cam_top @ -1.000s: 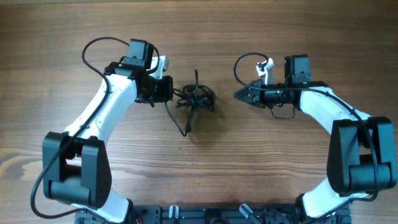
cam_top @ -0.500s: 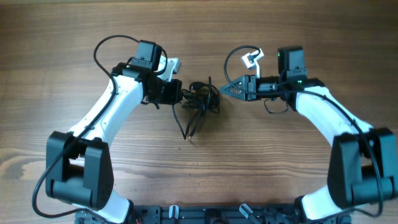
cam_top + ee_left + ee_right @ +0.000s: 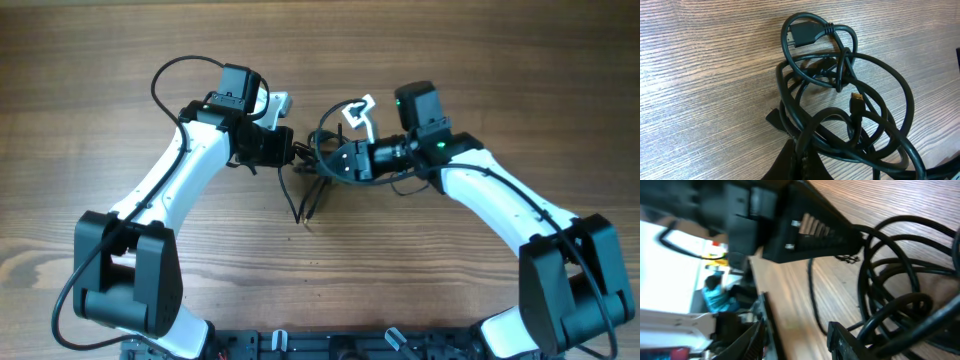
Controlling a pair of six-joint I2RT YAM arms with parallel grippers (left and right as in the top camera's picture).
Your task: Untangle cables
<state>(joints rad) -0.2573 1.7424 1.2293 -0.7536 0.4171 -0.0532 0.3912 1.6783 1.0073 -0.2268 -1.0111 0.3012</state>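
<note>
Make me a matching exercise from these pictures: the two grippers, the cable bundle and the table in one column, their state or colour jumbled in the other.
1 left gripper
2 right gripper
3 cable bundle
4 table

A brown wood grain
B jaws open at the bundle
C shut on the bundle
D black and knotted

Pairs: 1-C, 2-B, 3-D, 4-A

The cables (image 3: 318, 165) are black all over, with a slight gloss. In the left wrist view, one plug (image 3: 856, 96) toward 3 o'clock has a gold-coloured tip, while the connector (image 3: 805, 34) at 12 o'clock is black with a silver metal end. The table (image 3: 450, 60) is mid-brown wood with darker streaked grain. The left arm (image 3: 170, 180) and right arm (image 3: 495, 195) have white links and black joints.
</note>
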